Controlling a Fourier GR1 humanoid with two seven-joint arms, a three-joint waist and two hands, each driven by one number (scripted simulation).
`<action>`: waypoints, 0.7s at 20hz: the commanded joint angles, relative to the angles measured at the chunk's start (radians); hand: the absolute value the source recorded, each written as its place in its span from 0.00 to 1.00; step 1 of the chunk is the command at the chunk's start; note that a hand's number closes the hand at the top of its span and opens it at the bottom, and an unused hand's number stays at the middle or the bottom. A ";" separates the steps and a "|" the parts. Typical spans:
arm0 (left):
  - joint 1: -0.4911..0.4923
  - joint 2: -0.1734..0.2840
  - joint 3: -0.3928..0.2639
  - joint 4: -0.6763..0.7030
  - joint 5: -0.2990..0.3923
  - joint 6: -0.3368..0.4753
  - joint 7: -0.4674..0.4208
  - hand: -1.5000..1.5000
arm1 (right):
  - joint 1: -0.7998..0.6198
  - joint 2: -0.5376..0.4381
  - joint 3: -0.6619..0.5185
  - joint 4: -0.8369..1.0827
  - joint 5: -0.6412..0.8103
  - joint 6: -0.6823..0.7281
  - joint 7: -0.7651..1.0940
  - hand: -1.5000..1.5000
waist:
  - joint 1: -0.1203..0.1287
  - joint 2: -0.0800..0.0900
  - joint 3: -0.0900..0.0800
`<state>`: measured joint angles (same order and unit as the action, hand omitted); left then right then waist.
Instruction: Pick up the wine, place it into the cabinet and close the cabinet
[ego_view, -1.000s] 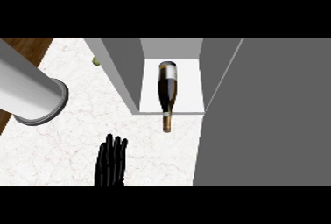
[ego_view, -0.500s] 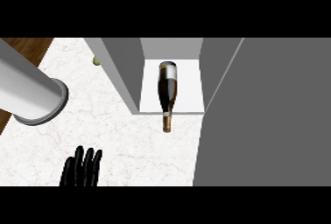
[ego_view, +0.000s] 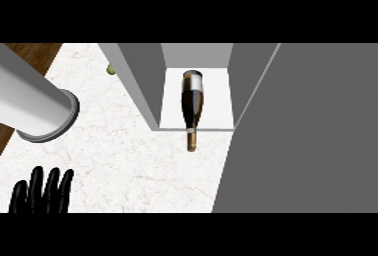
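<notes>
The dark wine bottle (ego_view: 192, 105) lies on its side on the white floor of the open cabinet (ego_view: 219, 118). Its base points to the back and its gold-capped neck sticks out over the front edge onto the counter. My left hand (ego_view: 40, 194) shows at the lower left edge, fingers straight and pointing up, holding nothing, far from the bottle. My right hand is nowhere in the view.
The cabinet's big grey door (ego_view: 310, 140) stands open and fills the right side. A thick grey cylinder (ego_view: 33, 107) with a rimmed end slants in from the upper left. A small green thing (ego_view: 111, 69) peeks out behind the cabinet's left wall. White marble counter (ego_view: 133, 165) lies between them.
The black hand has slid left and down along the lower edge, away from the cabinet. The bottle has not moved, but the door has swung slightly.
</notes>
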<state>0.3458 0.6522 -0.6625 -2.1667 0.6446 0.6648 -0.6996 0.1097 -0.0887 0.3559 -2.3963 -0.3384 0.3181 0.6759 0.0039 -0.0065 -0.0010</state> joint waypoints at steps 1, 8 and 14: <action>0.055 0.060 0.127 -0.053 0.084 -0.055 0.006 0.00 | 0.060 -0.021 0.126 -0.226 -0.003 0.003 0.069 1.00 | -0.005 -0.004 -0.001; 0.166 0.108 0.210 -0.067 0.115 -0.123 -0.013 0.00 | -0.013 0.061 0.338 -0.227 0.130 -0.117 0.137 1.00 | -0.002 -0.006 -0.001; 0.208 0.171 0.378 0.009 0.222 -0.309 -0.023 0.00 | -0.066 0.088 0.528 -0.119 0.270 -0.255 0.067 1.00 | -0.004 -0.008 -0.002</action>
<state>0.5200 0.7909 -0.3602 -2.1810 0.8210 0.4318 -0.7211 0.0648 -0.0097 0.7101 -2.4020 -0.2189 0.1540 0.7282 0.0016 -0.0130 -0.0026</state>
